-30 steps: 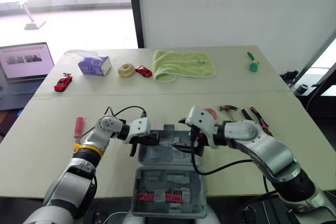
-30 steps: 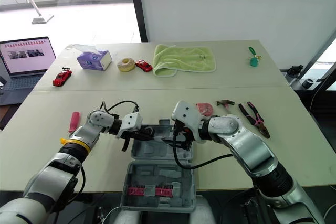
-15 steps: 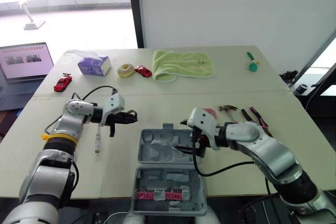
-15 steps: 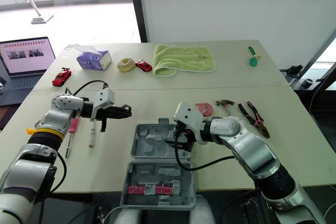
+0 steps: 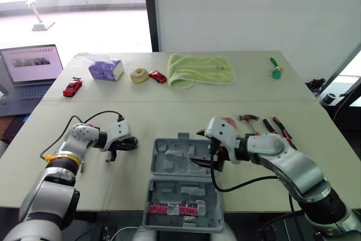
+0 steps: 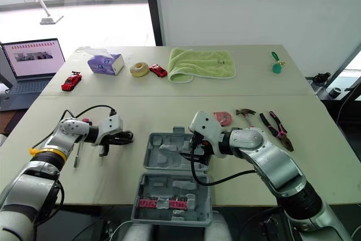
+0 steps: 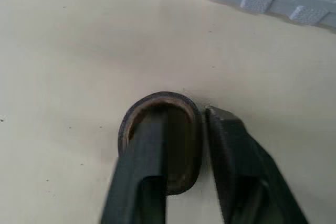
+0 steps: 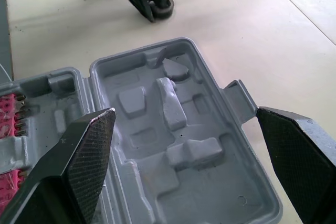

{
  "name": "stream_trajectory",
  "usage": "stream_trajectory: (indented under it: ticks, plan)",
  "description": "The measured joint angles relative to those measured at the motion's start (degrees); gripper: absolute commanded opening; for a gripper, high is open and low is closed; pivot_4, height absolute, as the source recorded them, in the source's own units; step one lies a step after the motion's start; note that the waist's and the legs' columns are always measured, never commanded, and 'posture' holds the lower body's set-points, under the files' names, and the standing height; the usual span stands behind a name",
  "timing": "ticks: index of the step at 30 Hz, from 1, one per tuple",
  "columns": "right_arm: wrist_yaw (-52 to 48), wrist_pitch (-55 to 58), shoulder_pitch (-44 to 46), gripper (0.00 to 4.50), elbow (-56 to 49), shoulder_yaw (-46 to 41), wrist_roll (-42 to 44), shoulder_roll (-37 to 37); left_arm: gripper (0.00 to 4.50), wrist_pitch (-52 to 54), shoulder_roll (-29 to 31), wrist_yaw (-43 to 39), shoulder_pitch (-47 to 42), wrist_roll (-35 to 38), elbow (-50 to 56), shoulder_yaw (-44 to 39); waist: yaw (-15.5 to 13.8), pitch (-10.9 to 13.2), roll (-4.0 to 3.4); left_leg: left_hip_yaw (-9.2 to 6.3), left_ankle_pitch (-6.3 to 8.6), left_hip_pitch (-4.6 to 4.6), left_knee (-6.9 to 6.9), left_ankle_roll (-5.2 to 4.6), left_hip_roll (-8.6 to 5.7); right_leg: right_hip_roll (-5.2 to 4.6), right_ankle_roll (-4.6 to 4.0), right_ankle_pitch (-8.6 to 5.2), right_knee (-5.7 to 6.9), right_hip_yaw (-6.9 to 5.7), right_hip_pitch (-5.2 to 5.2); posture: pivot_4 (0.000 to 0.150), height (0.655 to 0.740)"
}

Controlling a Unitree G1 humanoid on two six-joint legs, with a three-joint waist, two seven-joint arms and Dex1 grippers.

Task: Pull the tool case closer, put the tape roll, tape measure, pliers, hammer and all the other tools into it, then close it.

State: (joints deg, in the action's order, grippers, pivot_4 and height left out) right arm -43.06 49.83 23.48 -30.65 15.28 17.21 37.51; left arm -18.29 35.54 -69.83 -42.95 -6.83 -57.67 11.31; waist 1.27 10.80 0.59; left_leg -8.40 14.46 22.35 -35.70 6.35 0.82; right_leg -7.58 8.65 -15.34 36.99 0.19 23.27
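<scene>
Swinging off the open tool case [image 5: 169, 165], which sits under the wide-spread right gripper [image 8: 184, 111], the left gripper [image 7: 186, 114] has landed beside it and loosely straddles the wall of the tape roll [image 7: 128, 129], one finger inside: probably ready to grip and carry over.

— Where's the case [image 5: 179, 153]?
— Under my right gripper [image 5: 204, 162], right of my left gripper [image 5: 127, 144].
— And the roll [image 7: 157, 99]?
— Round one left finger [image 7: 144, 177], on the table [image 5: 169, 114]; hammer [image 5: 246, 118] and pliers [image 5: 281, 128] lie right of my right gripper.

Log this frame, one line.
left gripper: slightly open around tape roll's wall on table | right gripper: open over tool case | lid: open
</scene>
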Motion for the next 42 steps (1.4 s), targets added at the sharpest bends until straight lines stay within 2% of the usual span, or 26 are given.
stream_trajectory:
  ticks: [1, 11, 30, 33, 34, 35, 37, 38, 42]
  plan:
    - [0.0, 0.0, 0.0, 4.50, -0.3, 0.0, 0.0, 0.0, 3.08, 0.2, 0.1, -0.1, 0.0, 0.0, 0.1, 0.0, 0.0, 0.0, 0.00, 0.00, 0.00, 0.00, 0.00, 0.00, 0.00, 0.00, 0.00, 0.00, 0.00, 0.00, 0.00, 0.150, 0.7400]
    - [0.9, 0.5, -0.2, 4.50, -0.7, 0.0, 0.0, -0.3, 3.08, 0.5, 0.6, -3.8, 0.0, 0.3, 1.5, 0.0, 0.0, 0.0, 0.02, 0.00, 0.00, 0.00, 0.01, 0.00, 0.00, 0.01, 0.00, 0.00, 0.00, 0.00, 0.02, 0.150, 0.7400]
    - [1.7, 0.9, -0.2, 4.50, -1.2, 0.0, 0.0, -0.4, 3.08, 1.0, 1.1, -0.9, 0.1, 1.1, 0.8, -1.1, 0.0, 0.0, 0.03, 0.00, 0.00, 0.01, 0.02, 0.00, 0.00, 0.01, 0.00, 0.00, 0.00, 0.00, 0.03, 0.150, 0.7400]
    - [1.8, 0.9, -0.2, 4.50, -1.2, 0.0, 0.0, -0.4, 2.29, 0.4, -0.1, 0.1, 0.1, 1.1, -0.2, -1.1, 0.0, 0.0, 0.03, 0.00, 0.00, 0.01, 0.01, 0.00, 0.00, 0.01, 0.00, 0.00, 0.00, 0.00, 0.03, 0.150, 0.7400]
    - [1.9, 0.9, -0.2, 4.50, -1.2, 0.0, 0.0, -0.4, 1.71, 0.2, -0.4, 0.2, 0.1, 1.1, -0.3, -1.1, 0.0, 0.0, 0.03, 0.00, 0.00, 0.01, 0.01, 0.00, 0.00, 0.01, 0.00, 0.00, 0.00, 0.00, 0.03, 0.150, 0.7400]
    - [1.9, 0.9, -0.2, 4.50, -1.2, 0.0, 0.0, -0.4, 1.32, 0.2, -0.6, 0.3, 0.1, 1.1, -0.4, -1.1, 0.0, 0.0, 0.03, 0.00, 0.00, 0.01, 0.01, 0.00, 0.00, 0.01, 0.00, 0.00, 0.00, 0.00, 0.03, 0.150, 0.7400]
    - [2.1, 0.9, -0.3, 4.50, -1.2, 0.0, 0.0, -0.4, 0.13, 0.0, -0.7, 0.6, 0.1, 1.1, -0.7, -1.1, 0.1, 0.0, 0.03, 0.00, 0.00, 0.01, 0.02, 0.00, 0.00, 0.01, 0.00, 0.00, 0.00, 0.00, 0.04, 0.150, 0.7400]
    - [2.1, 0.9, -0.4, 4.50, -1.2, 0.0, 0.0, -0.4, 0.01, -0.1, -0.7, 1.0, 0.0, 1.1, -0.7, -1.1, 0.1, 0.0, 0.03, 0.00, 0.00, 0.01, 0.02, 0.00, 0.00, 0.01, 0.00, 0.00, 0.01, 0.00, 0.04, 0.150, 0.7400]
    - [2.2, 0.9, -0.5, 4.50, -1.2, 0.0, 0.0, -0.4, 0.01, -0.3, -0.7, 1.5, -0.2, 1.1, -1.0, -1.1, 0.1, 0.0, 0.03, 0.00, 0.00, 0.01, 0.02, 0.00, 0.00, 0.01, 0.00, 0.00, 0.00, 0.00, 0.04, 0.150, 0.7400]
